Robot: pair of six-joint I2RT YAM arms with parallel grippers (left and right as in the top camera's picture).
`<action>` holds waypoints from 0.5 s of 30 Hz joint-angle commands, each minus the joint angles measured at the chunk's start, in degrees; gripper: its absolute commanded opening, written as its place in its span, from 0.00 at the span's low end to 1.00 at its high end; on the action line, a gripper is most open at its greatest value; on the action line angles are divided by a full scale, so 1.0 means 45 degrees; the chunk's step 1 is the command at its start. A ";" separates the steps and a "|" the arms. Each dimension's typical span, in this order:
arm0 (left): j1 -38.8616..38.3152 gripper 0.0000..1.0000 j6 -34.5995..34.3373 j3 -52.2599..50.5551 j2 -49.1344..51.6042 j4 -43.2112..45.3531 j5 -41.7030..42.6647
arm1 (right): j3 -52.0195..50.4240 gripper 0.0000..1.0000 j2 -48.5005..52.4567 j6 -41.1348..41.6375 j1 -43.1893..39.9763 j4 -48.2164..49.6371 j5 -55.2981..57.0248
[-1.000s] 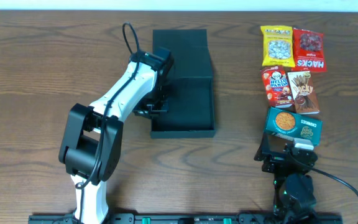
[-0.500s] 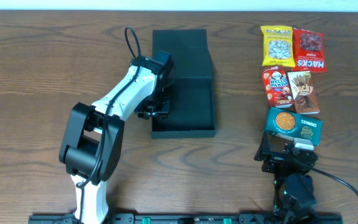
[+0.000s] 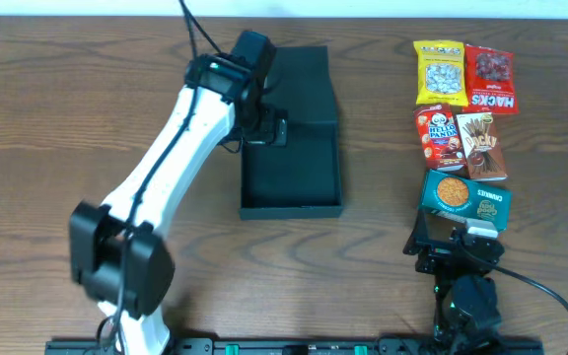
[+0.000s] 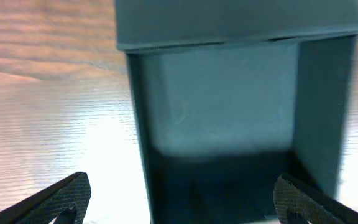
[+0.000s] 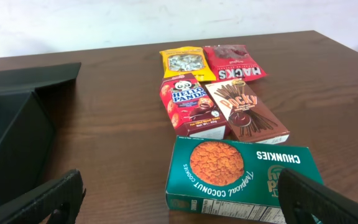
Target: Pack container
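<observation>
Two tools are mine, and both stand with fingers spread wide, gripping nothing. My left tool (image 3: 270,129) hangs over the left wall of the shallow dark teal-black matte cardboard container (image 3: 294,158), close to where its flap lid (image 3: 286,74) hinges at the far end. In the left wrist view the left tool (image 4: 185,202) looks into the container (image 4: 216,112). The box fills the space ahead between my two fingertips, the left fingertip (image 4: 67,198) over bare wood outside the left wall and the right one near the right wall. Neither fingertip touches the cardboard. The container lies flat on the brown wooden worktop (image 3: 67,118), lid thrown back, and the part of the inside I can see is bare.

My right tool (image 3: 459,235) sits low at the near right edge, well apart from the container. In the right wrist view the right tool (image 5: 188,202) faces a teal cardboard cookie box with a round biscuit picture (image 5: 244,180), which lies just ahead of it. The container (image 5: 11,137) shows off to the left.

Beyond the cookie box (image 3: 466,199) lie a red panda-print biscuit box (image 3: 442,136) and a brown chocolate-stick box (image 3: 481,145) side by side. Further back are a yellow foil snack packet (image 3: 438,71) and a red foil sweets packet (image 3: 489,79).
</observation>
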 commanded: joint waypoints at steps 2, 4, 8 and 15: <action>0.0029 0.95 0.0126 0.0223 -0.1209 -0.0083 -0.0418 | -0.0044 0.99 -0.0078 -0.0097 -0.0092 -0.0010 0.0073; 0.0029 0.95 0.0131 0.0223 -0.1549 -0.0087 -0.0408 | -0.0044 0.99 -0.0078 -0.0097 -0.0092 -0.0015 0.0073; 0.0034 0.95 0.0267 0.0223 -0.1841 -0.0204 0.0151 | -0.0044 0.99 -0.0078 -0.0097 -0.0092 -0.0010 0.0073; 0.0029 0.95 0.0330 0.0223 -0.1836 -0.0223 0.0826 | -0.0044 0.99 -0.0078 -0.0053 -0.0092 0.0753 -0.0432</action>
